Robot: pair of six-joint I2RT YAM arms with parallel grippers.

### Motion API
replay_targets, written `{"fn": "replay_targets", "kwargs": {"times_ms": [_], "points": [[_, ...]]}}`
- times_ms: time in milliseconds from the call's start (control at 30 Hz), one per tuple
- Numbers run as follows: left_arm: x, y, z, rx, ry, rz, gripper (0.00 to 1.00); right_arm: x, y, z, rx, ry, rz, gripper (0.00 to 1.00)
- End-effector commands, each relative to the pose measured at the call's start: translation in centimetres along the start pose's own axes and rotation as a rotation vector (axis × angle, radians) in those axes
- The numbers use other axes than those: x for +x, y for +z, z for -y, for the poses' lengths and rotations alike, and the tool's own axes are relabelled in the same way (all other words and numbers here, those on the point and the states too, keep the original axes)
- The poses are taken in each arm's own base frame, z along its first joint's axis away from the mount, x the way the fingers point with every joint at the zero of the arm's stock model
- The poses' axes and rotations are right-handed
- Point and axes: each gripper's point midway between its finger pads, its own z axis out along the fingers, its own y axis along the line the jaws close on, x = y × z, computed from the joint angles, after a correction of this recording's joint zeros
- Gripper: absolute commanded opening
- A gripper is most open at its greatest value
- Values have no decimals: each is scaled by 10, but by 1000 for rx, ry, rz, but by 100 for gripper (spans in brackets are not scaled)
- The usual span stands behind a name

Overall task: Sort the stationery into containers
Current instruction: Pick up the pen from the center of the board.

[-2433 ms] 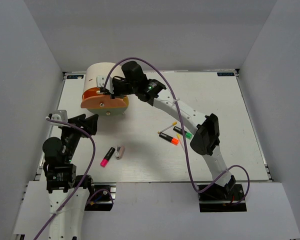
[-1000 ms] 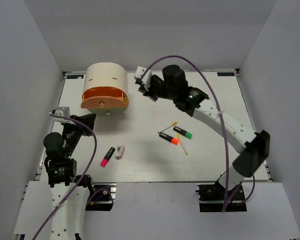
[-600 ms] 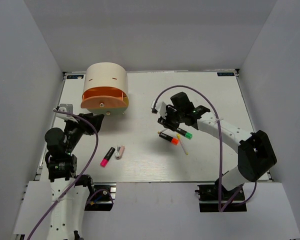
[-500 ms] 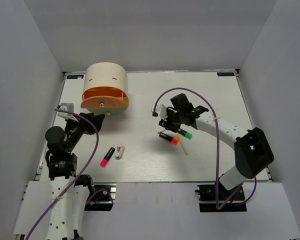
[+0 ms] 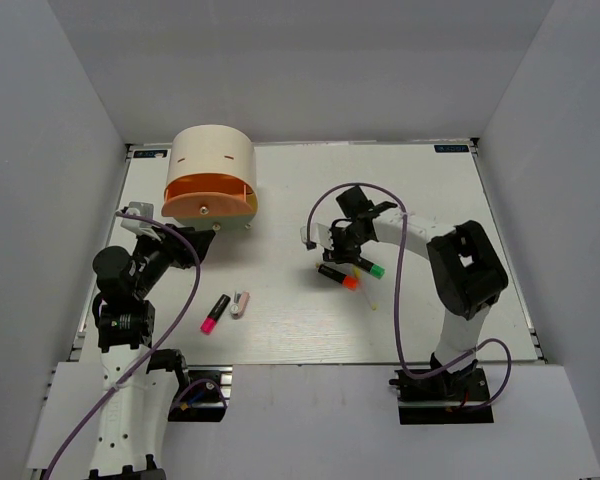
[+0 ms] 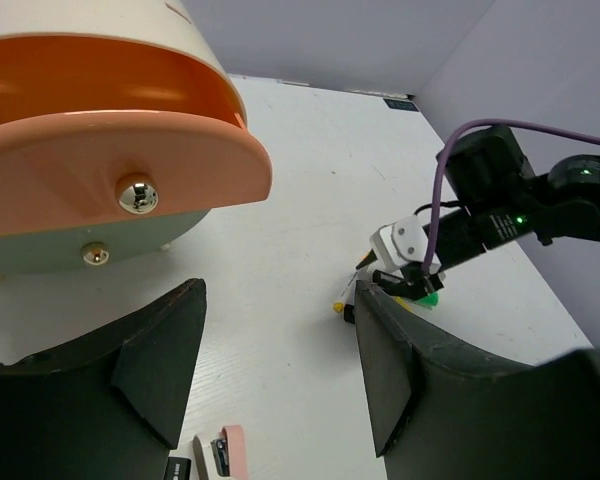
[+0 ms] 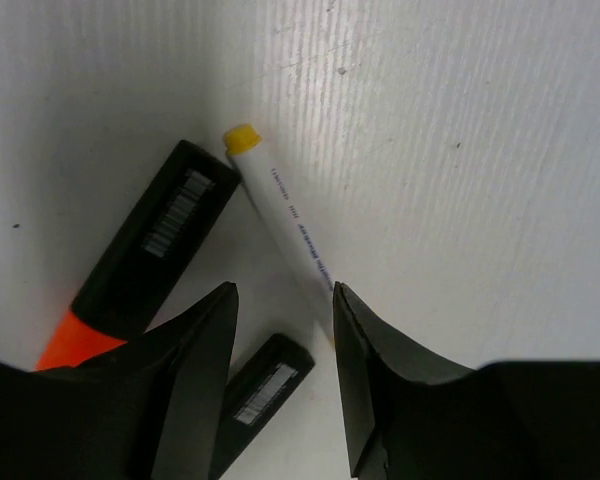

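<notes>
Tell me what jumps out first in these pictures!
The big cream box with its orange drawer sticking out stands at the far left of the table. In the middle, the right arm's open fingers hang over a thin cream stick lying beside an orange-capped marker.

Table layout, single moment.
Far-left on table: box, upper drawer jutting out over lower drawer. Right of centre, under right gripper: nearer highlighter, farther highlighter behind-right of it, stick just beside both. Near-left, before the box: lone highlighter, stubby piece just right of it.
</notes>
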Motion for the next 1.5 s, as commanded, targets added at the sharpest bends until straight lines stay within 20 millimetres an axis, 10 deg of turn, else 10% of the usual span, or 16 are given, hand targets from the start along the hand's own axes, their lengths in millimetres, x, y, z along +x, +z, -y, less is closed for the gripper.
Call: {"fn": "replay_targets", "kwargs": {"times_ms": [0, 633, 1067, 1200, 1467], "points": [[-2, -1, 4, 24, 16, 6, 71, -11, -5, 18, -8, -118, 43, 49], [-4, -1, 4, 27, 21, 13, 71, 16, 10, 5, -235, -185, -33, 54], [-4, -1, 4, 27, 21, 13, 71, 29, 21, -11, -380, -65, -102, 0], [-4, -1, 4, 27, 21, 13, 71, -5, 1, 17, -239, -18, -19, 0], [-8, -3, 6, 25, 33, 32, 71, -136, -115, 70, 91, -13, 310, 0]]}}
